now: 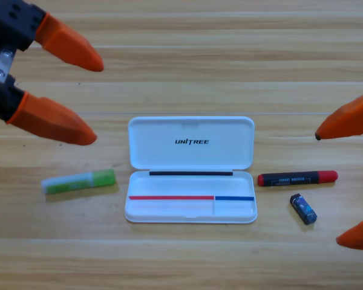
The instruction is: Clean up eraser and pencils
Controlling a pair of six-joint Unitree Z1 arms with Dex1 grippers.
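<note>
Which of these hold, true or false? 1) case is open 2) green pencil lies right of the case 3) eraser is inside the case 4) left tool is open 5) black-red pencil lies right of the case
1) The case is open: true.
2) Green pencil lies right of the case: false, it lies to its left.
3) Eraser is inside the case: false, it lies on the table, right of the case.
4) Left tool is open: true, at upper left, holding nothing.
5) Black-red pencil lies right of the case: true, just above the eraser.
</note>
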